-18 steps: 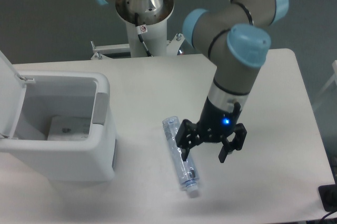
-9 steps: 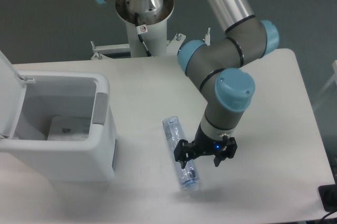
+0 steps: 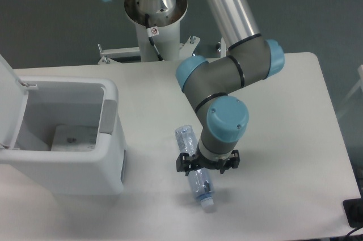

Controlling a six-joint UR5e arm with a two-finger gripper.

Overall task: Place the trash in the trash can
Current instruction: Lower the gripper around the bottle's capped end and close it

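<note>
Gripper sits low over the bottle, fingers straddling its middle, one either side. Closure state: open, the fingers standing well apart. Bottle lies flat on the table, long axis running near–far with a slight tilt, pale cap at the near end, clear base at the far end just left of the wrist.

Bin stands at the left of the table, well apart from the bottle, lid hinged open and leaning left. Something pale lies on its floor; too indistinct to name. No bag visible on the table.

Risks, as judged:
- Round, smooth, thin-walled bottle; if the fingers close off-axis it may roll or squirt out toward the near edge.
- Hard squeeze could crush it and loosen the hold in transit.
- Long bottle carried crosswise could catch the bin's right wall or grey panel on the way in.

Surface: plain white tabletop, matt, rounded corners. Arm base mounted at the far side. Dark grey floor beyond. Small black object at the near right edge.
</note>
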